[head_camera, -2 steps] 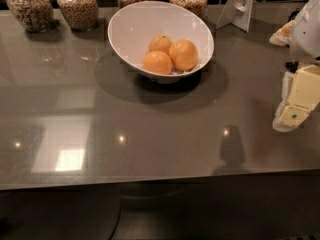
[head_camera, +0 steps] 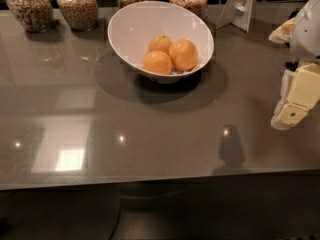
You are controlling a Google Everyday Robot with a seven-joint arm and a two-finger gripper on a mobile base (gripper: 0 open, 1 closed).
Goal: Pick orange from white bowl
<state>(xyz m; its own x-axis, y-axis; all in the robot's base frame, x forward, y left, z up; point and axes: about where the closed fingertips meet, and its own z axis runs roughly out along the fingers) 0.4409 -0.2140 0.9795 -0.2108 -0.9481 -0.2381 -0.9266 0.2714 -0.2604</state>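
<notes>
A large glossy white bowl (head_camera: 135,29) with a slanted rim stands on the grey table at the back centre. Three oranges lie in it: one in front (head_camera: 157,62), one to the right (head_camera: 183,54), one behind (head_camera: 160,42). My gripper (head_camera: 292,109) hangs at the right edge of the view, pale and blocky, above the table and well to the right of the bowl, apart from it. It holds nothing that I can see.
Several glass jars of nuts and grains line the back edge, such as one at the far left (head_camera: 29,9) and another (head_camera: 77,6). A white stand (head_camera: 240,6) sits at the back right. The table's front edge (head_camera: 150,181) runs across the lower view.
The bowl and oranges lie as before. The view is unchanged; the gripper stays at the right edge.
</notes>
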